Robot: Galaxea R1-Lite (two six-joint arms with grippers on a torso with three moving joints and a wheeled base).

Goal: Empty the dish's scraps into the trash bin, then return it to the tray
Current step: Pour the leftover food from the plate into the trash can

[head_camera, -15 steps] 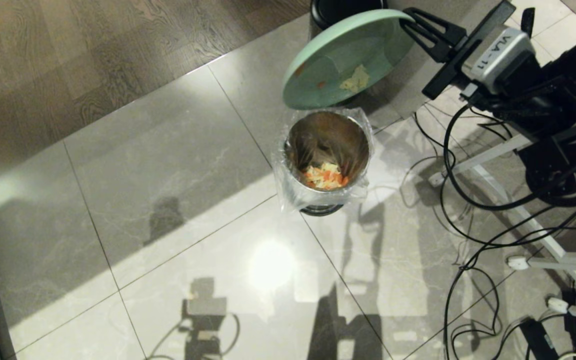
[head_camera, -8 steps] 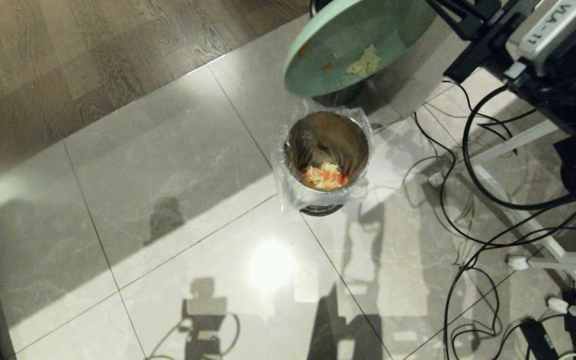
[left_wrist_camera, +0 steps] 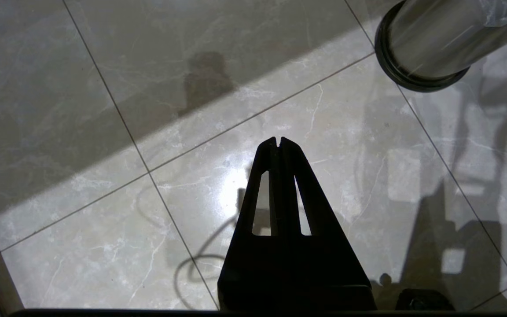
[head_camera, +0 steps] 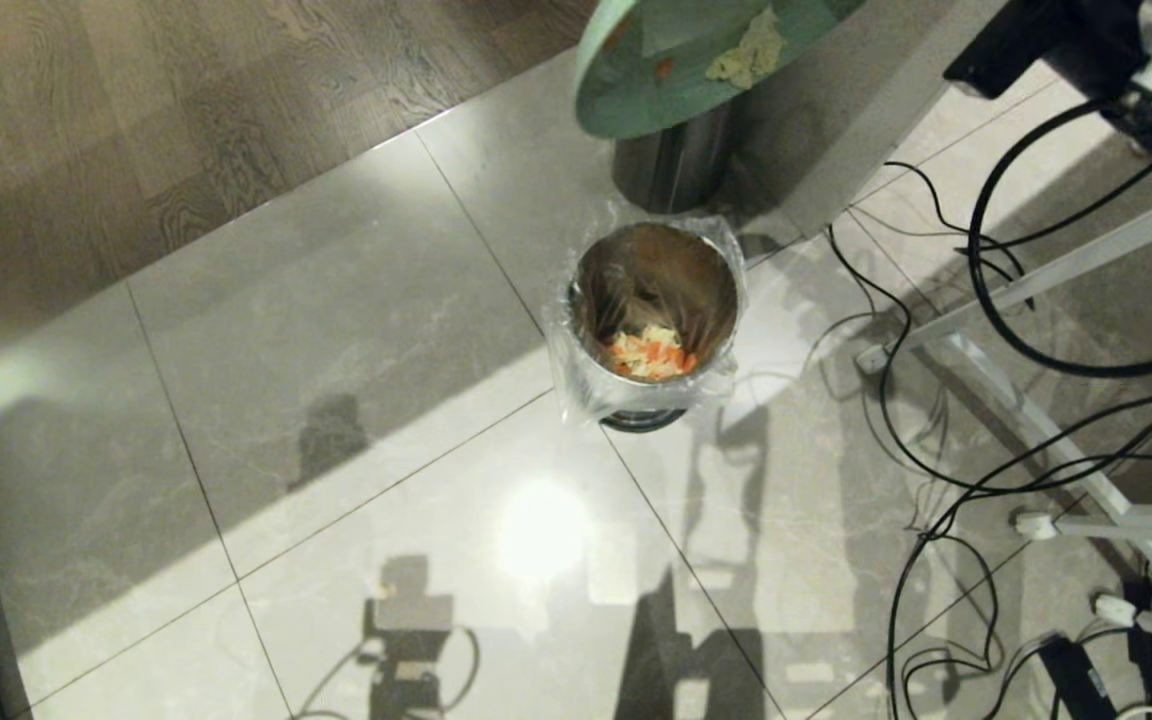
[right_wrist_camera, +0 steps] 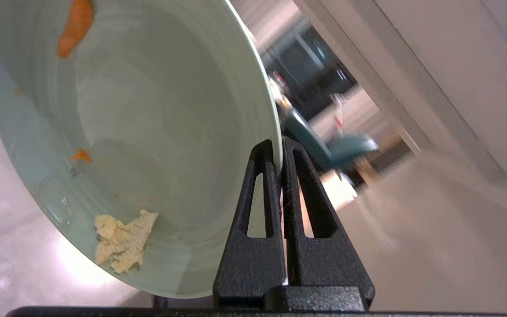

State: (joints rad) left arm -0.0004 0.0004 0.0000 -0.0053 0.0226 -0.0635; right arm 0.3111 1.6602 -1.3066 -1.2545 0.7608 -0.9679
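Observation:
The dish [head_camera: 676,80], a pale mint-green plate, hangs tilted at the top edge of the head view, beyond the trash bin. My right gripper [right_wrist_camera: 278,147] is shut on the dish [right_wrist_camera: 156,110] at its rim. A pale clump [right_wrist_camera: 121,240] and two orange bits [right_wrist_camera: 75,26] still cling to it. The trash bin [head_camera: 636,392], steel with a clear bag liner, stands on the floor with orange and pale scraps [head_camera: 650,354] at its bottom. My left gripper [left_wrist_camera: 278,141] is shut and empty over the tiles, near the bin [left_wrist_camera: 434,39]. The tray is out of view.
A second steel bin [head_camera: 671,165] stands just behind the lined one, partly under the dish. Black cables [head_camera: 936,430], white stand legs [head_camera: 1036,420] and a power strip [head_camera: 1076,670] crowd the floor on the right. Wood flooring [head_camera: 186,120] lies at the far left.
The right arm has carried the dish up and away from the trash bin toward the top of the head view. Its fingers have left that view, and the second bin's side now shows.

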